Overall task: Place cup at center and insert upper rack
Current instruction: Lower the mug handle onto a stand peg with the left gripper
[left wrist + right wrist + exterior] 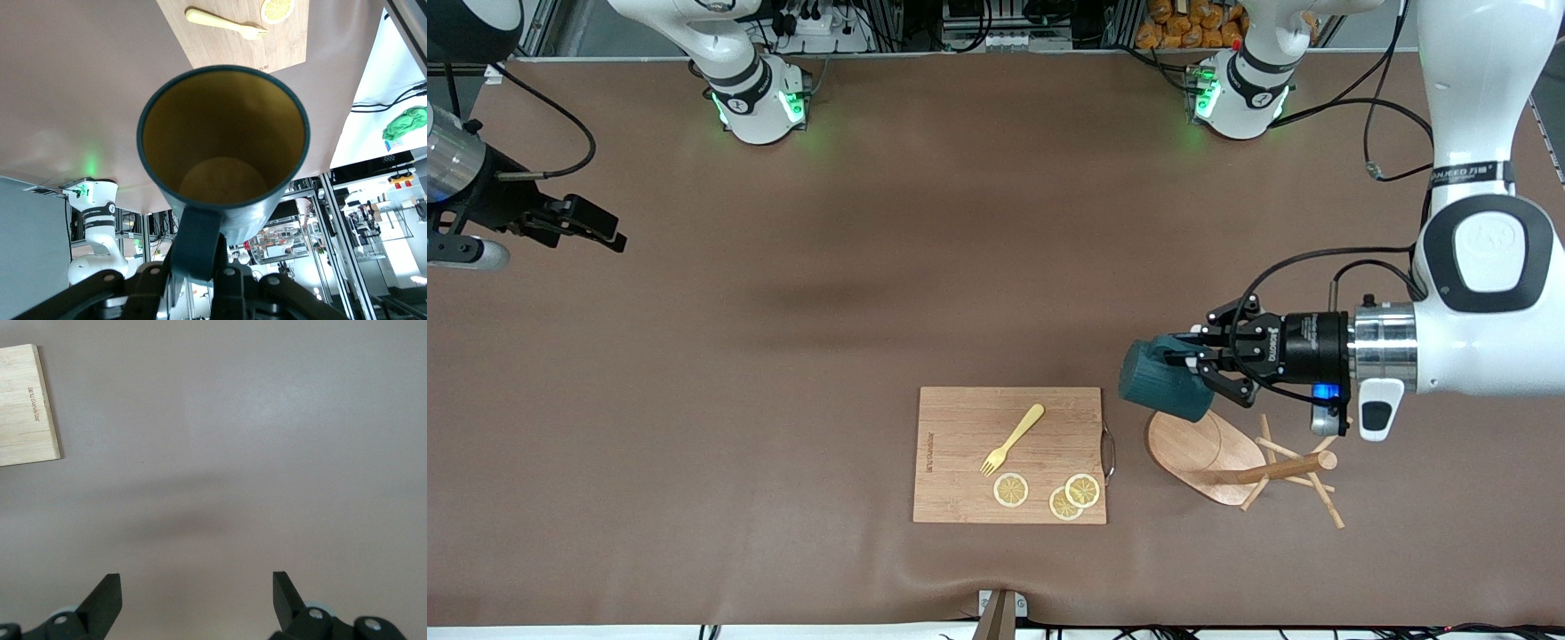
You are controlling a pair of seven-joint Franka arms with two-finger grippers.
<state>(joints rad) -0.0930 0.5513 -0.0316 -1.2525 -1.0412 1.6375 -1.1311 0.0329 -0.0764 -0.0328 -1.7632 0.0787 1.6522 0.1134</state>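
Left gripper (1199, 360) jaws grip cup (1163, 377) by handle above upper rack (1232, 462) lying toppled | carry toward worktop centre, about 10 o'clock, keeping level | right gripper (197, 600) waits, jaws open

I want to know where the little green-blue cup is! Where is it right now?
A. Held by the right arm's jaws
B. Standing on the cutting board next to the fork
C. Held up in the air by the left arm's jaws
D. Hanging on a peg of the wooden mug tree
C. The left gripper is shut on the cup by its handle, lifted over the base of the tipped-over mug tree.
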